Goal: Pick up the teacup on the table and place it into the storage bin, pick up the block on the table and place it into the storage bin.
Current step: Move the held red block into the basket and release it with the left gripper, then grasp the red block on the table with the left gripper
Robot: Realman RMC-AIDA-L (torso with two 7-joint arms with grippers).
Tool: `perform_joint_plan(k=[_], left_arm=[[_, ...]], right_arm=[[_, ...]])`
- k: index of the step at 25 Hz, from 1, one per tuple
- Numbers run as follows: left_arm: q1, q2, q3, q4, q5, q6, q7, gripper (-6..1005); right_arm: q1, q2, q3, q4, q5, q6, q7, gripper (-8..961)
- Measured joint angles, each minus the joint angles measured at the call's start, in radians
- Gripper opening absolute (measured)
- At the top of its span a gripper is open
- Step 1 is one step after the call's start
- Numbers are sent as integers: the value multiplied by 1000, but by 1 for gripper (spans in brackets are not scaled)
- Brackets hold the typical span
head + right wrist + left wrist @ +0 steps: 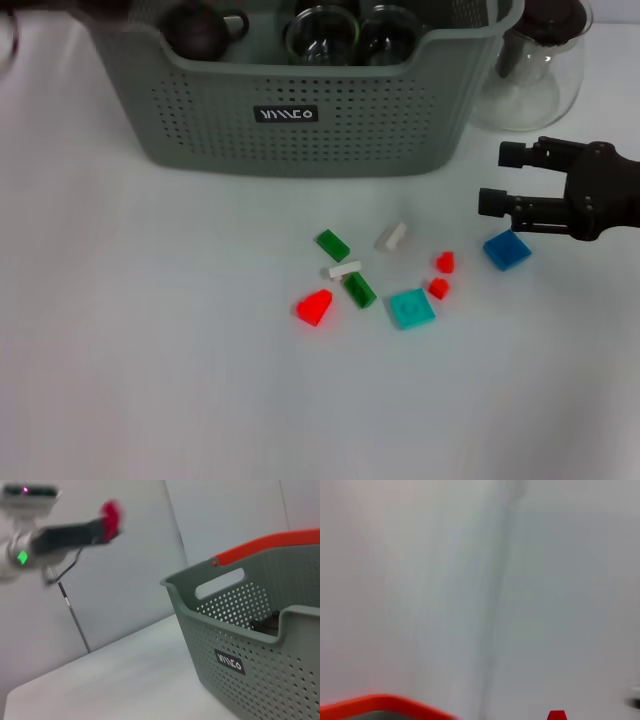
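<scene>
Nearest us, small blocks (413, 308) lie scattered on the white table (150, 350). Just right of them, our right gripper (489, 178) hovers, fingers apart and empty, above a blue block (507, 250). Beyond stands the storage bin (300, 110), a dark teacup (197, 30) inside.

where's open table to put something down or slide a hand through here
The table lies bare across its left side and along the near edge below the scattered blocks. A narrower bare strip runs between the storage bin and the green block. The middle right is crowded: small blocks cluster there, and the right gripper hovers open near the blue block, in front of the glass pitcher.
</scene>
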Motion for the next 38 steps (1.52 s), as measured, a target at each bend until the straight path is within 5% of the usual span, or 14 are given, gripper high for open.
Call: perform_joint_plan(k=[4,7,9,14,22,26,28,31,34,38], left_arm=[[-140,77,292,30,86,-332,-315,181],[-219,99,466,-16,182,-512,-445,192],[-286,91,568,-88,296,-655,-517,199],[-403,41,656,-261,530,-877,-616,217],[-470,1,681,-339,732,-940,-722,246],[-430,-12,669,-232,706,-892,-726,260],[-362,-30,654,-98,643,-843,-702,399],[-183,-72,620,163,440,-776,-576,493],[61,-89,593,346,67,-660,-312,529],[212,-88,404,311,-238,-308,-19,576]], right_arm=[[-1,4,-1,0,0,2,-9,856],[-2,6,-1,0,0,2,-13,856],[-2,7,-1,0,0,3,-18,856],[-2,8,1,0,1,3,-26,856],[2,7,2,0,2,10,-25,855],[2,7,2,0,2,13,-25,855],[2,7,2,0,3,13,-25,855],[0,7,2,0,7,13,-26,855],[1,7,2,0,7,15,-26,855],[3,7,2,0,2,22,-25,855]])
